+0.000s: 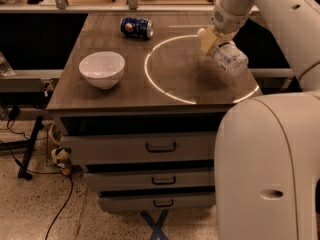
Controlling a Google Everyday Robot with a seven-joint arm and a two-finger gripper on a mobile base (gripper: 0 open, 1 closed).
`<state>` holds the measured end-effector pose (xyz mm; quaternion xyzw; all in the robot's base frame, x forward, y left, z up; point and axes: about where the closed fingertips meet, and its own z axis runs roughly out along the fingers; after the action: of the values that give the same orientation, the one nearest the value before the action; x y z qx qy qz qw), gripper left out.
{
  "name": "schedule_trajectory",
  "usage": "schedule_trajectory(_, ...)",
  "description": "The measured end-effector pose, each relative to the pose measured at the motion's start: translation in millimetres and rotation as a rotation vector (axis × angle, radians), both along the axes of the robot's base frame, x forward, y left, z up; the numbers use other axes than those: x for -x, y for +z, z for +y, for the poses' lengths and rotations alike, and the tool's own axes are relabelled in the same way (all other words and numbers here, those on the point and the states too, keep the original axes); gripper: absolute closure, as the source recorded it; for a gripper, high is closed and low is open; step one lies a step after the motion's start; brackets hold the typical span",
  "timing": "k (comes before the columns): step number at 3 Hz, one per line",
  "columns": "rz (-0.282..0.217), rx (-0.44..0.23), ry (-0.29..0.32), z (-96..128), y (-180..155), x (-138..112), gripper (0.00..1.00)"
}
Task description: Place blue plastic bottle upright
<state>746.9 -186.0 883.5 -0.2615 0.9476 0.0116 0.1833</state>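
bottle hangs tilted in the gripper, pinched near its cap end; its base slants down and to the right of the gripper, off the tabletop, shadow beneath; can lies on its side left of the gripper, farther back; bowl sits well left, nearer the front edge

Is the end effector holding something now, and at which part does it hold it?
Yes. The end effector, over the right side of the table, holds the water bottle at its neck, close to the cap. The bottle is tilted.
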Motion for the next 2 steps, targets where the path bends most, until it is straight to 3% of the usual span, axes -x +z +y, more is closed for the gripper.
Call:
schedule_trajectory(1,-0.183,-0.186,0.213,24,57,5,1.00)
schedule_trajectory(2,-0.350,-0.419,0.447,50,91,16,1.00)
